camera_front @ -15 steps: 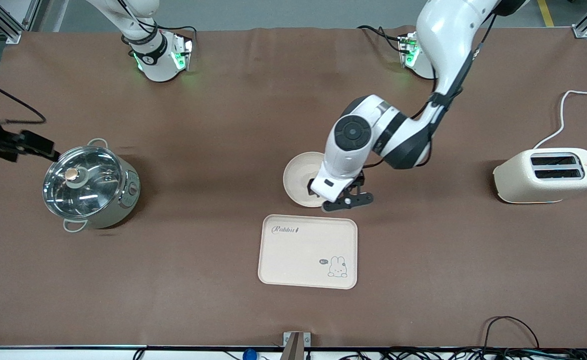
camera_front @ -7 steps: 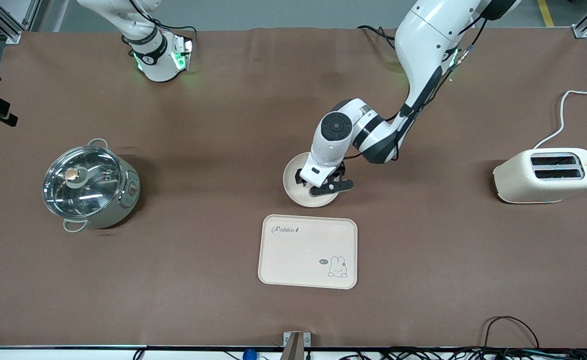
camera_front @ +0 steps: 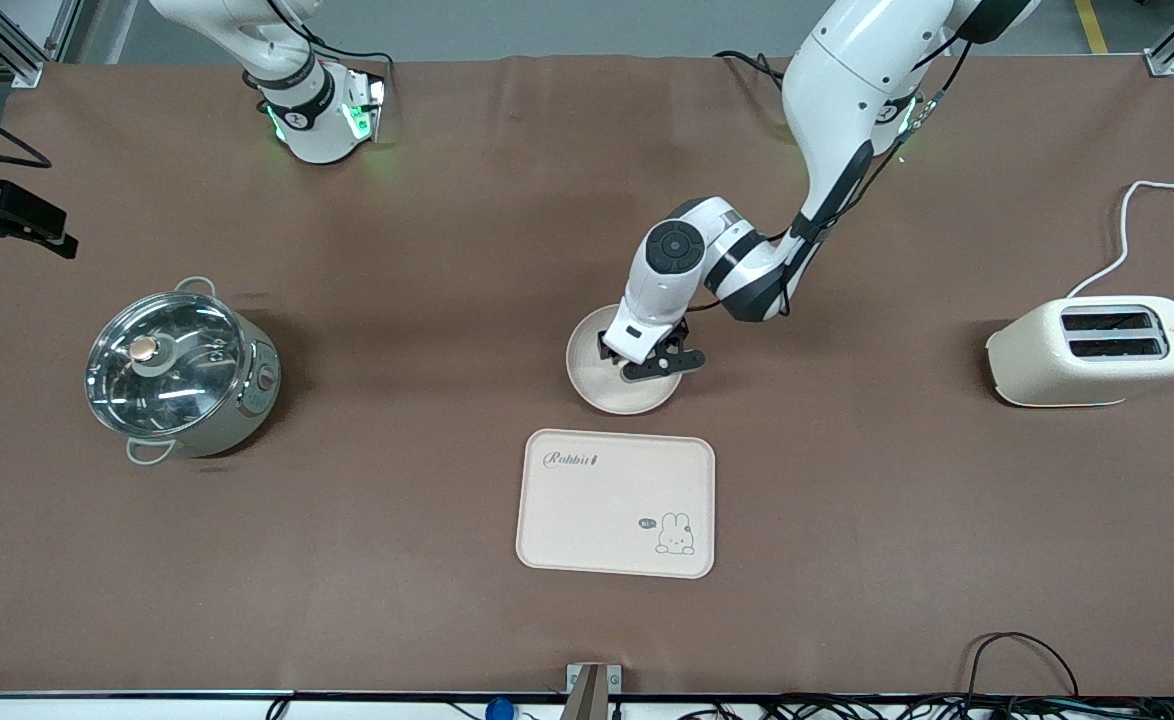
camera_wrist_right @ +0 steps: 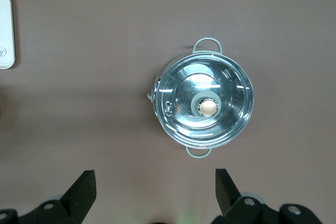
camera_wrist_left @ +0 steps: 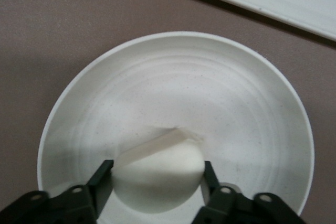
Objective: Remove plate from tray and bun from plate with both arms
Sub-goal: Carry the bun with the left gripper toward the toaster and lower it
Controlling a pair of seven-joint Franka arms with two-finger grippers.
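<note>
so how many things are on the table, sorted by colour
cream or white: 4 – plate, bun, tray, toaster
silver: 1 – pot
total: 5

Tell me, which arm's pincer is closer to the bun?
The left. The left pincer is down in the plate with a finger on each side of the bun. The right pincer hangs high above the pot, open.
</note>
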